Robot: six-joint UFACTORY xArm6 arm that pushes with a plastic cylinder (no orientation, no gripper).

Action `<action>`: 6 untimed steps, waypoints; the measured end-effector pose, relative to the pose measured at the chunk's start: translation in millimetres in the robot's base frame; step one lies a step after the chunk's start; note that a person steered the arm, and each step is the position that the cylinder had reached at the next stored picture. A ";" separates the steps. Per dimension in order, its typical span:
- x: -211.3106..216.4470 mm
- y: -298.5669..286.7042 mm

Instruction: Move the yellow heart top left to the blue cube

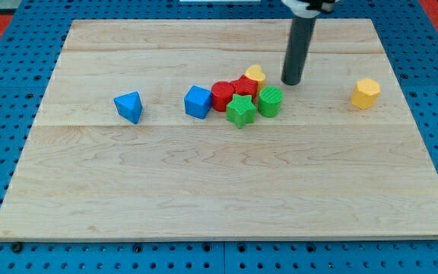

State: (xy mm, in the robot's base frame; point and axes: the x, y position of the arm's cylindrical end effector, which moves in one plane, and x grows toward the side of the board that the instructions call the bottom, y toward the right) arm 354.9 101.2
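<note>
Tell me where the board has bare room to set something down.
Free: the whole stretch below the blocks, the strip above them, the view's left beyond the blue pyramid, and between my tip and the yellow hexagon. Crowded: blue cube through green cylinder, yellow heart included.
</note>
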 end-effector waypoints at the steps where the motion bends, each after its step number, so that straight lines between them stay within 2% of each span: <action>1: -12.9 -25.1; 3: -22.1 -99.1; 4: -10.6 -103.9; 5: 18.5 -108.3; 6: -1.4 -95.8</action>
State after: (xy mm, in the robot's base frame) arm 353.5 5.3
